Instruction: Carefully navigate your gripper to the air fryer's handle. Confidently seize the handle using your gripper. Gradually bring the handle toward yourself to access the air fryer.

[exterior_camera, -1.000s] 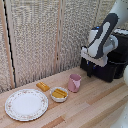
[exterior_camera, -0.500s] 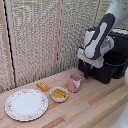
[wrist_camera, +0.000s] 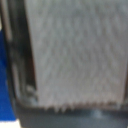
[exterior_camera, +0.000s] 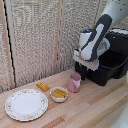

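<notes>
The black air fryer (exterior_camera: 120, 42) stands at the exterior view's right on the wooden table. Its front drawer (exterior_camera: 107, 70) is pulled partly out, with the open basket showing. My gripper (exterior_camera: 84, 69) is at the drawer's front face, where the handle is, and my white end piece hides the handle. The drawer follows the gripper, so the gripper is shut on the handle. The wrist view is blurred: a grey woven surface (wrist_camera: 75, 50), a blue fingertip (wrist_camera: 4, 60) at one edge, and a dark band beside it.
A pink cup (exterior_camera: 74, 83) stands just below the gripper, close to the drawer front. A small bowl with yellow food (exterior_camera: 59, 94), a yellow piece (exterior_camera: 43, 86) and a floral plate (exterior_camera: 26, 104) lie further to the exterior view's left. Beige blinds (exterior_camera: 40, 35) back the table.
My gripper has moved to the exterior view's left and slightly down, and the drawer has slid out of the air fryer with it. The cup, bowl and plate have not moved.
</notes>
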### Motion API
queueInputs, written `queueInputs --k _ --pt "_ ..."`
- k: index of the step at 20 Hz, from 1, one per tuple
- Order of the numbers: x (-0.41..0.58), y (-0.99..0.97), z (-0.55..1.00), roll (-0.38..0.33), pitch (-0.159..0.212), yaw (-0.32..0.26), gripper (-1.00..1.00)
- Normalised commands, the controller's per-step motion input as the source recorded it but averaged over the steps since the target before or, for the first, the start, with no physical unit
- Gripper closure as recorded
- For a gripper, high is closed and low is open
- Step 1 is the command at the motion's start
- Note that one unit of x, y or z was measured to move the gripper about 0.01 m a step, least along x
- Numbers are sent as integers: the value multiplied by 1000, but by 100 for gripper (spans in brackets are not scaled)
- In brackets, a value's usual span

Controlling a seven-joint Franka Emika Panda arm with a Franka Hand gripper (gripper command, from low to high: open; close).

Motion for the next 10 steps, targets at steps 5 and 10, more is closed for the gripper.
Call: queueInputs --k 5,10 --pt "10 21 508 -23 38 13 -100" --pt "9 119 716 -47 64 4 -100"
